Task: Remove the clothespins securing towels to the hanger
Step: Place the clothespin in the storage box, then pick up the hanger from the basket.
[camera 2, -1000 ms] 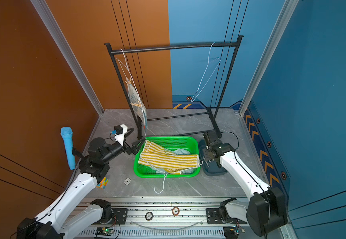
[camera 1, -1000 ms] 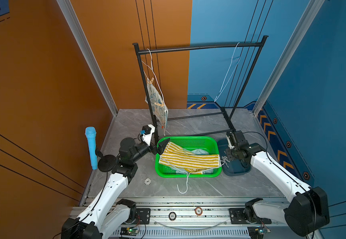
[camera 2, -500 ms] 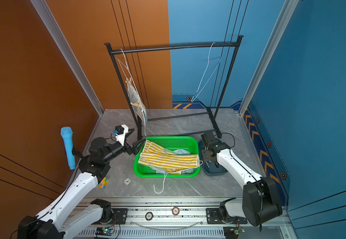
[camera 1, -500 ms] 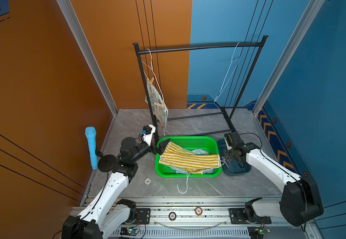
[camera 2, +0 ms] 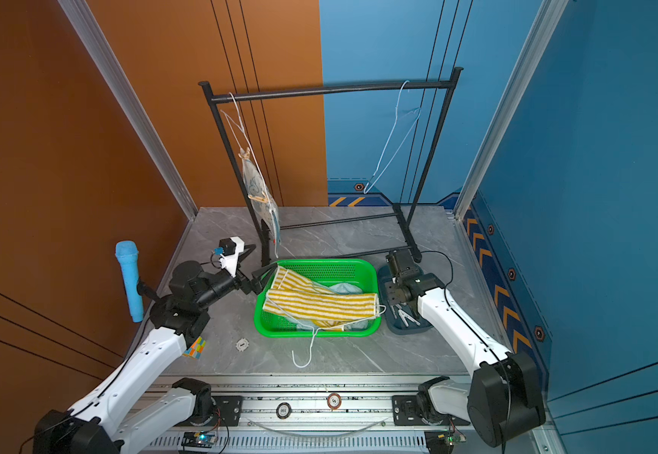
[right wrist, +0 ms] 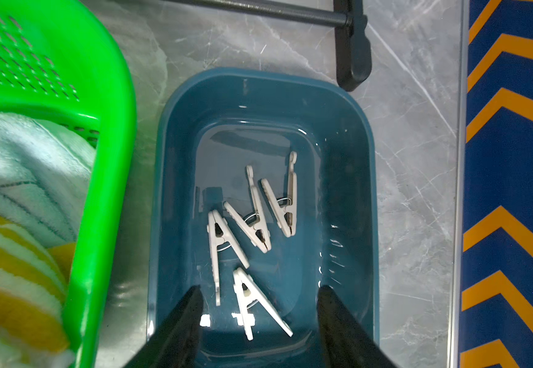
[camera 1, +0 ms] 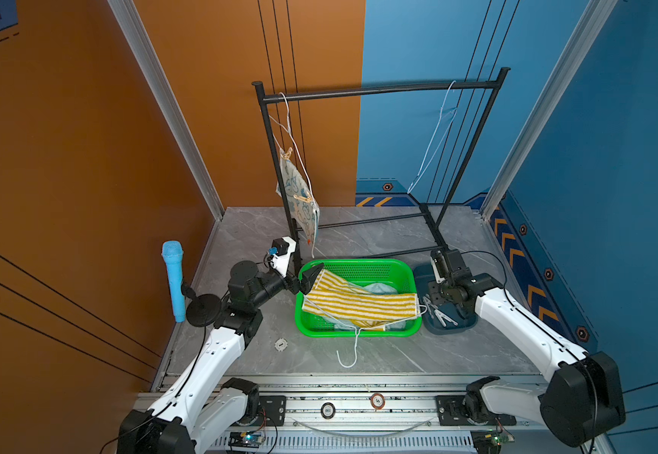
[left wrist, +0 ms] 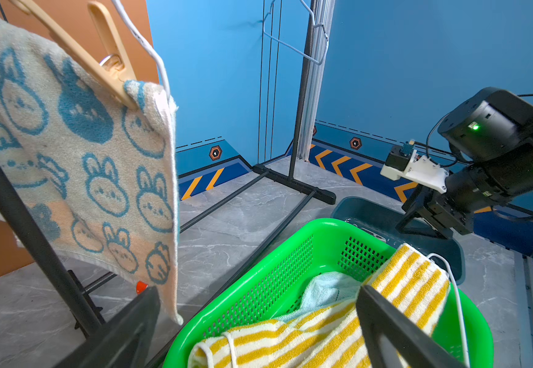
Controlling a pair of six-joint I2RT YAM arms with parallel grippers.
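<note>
A cream towel with blue bunnies (camera 1: 300, 196) (left wrist: 83, 153) hangs from a white wire hanger (camera 1: 287, 118) at the rack's left end. Two tan clothespins (camera 1: 287, 152) (camera 1: 304, 199) (left wrist: 99, 63) pin it there. My left gripper (camera 1: 309, 275) (left wrist: 258, 289) stands open at the green basket's (camera 1: 406, 271) far-left rim, below that towel, holding nothing. In the basket, a yellow-striped towel (camera 1: 362, 302) with a hanger lies over a pale blue-green towel (left wrist: 328, 286). My right gripper (camera 1: 435, 304) (right wrist: 260, 288) is open above the dark blue tray (right wrist: 341, 127), where several loose clothespins (right wrist: 252, 220) lie.
The black rack (camera 1: 378, 91) stands behind the basket and tray, its foot bars (camera 1: 431, 232) on the table. A bare white hanger (camera 1: 437, 137) hangs at its right end. A blue microphone (camera 1: 174, 275) on a stand, a colourful cube (camera 2: 194, 348) and a small round token (camera 1: 281, 344) sit left.
My right gripper's jaws have opened over the blue tray, and that arm has shifted slightly. The left arm and the hanging towel have not moved.
</note>
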